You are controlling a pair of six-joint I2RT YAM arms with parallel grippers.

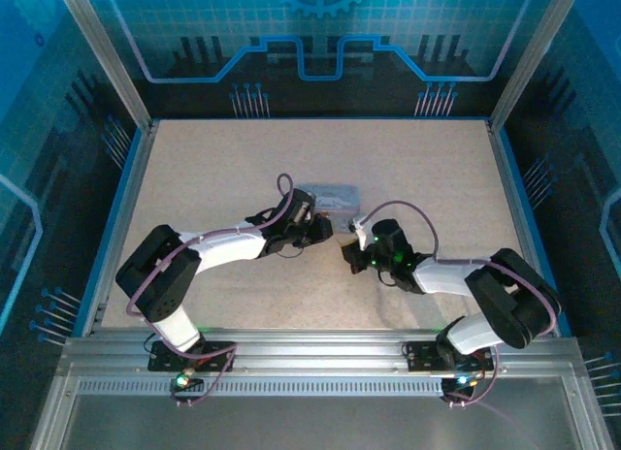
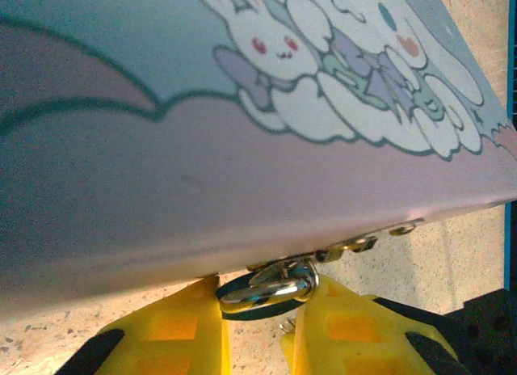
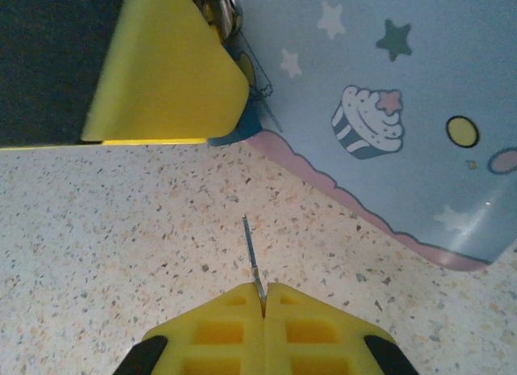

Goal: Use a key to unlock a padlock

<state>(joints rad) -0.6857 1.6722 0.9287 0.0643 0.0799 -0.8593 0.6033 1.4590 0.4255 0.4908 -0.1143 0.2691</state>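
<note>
Polished metal padlock [image 2: 271, 288], thin dull-metal key [image 3: 253, 266] — smooth satiny tin [image 2: 242, 149], matt speckled table [image 3: 121, 229].

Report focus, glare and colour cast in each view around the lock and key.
Top external: blue walls tint the edges, tin small and soft. Left wrist: tin's near edge soft, bright glare on the padlock. Right wrist: key crisp against the speckled table.

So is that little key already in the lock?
No, the key, pinched in the right gripper, ends over bare table, short of the padlock.
</note>
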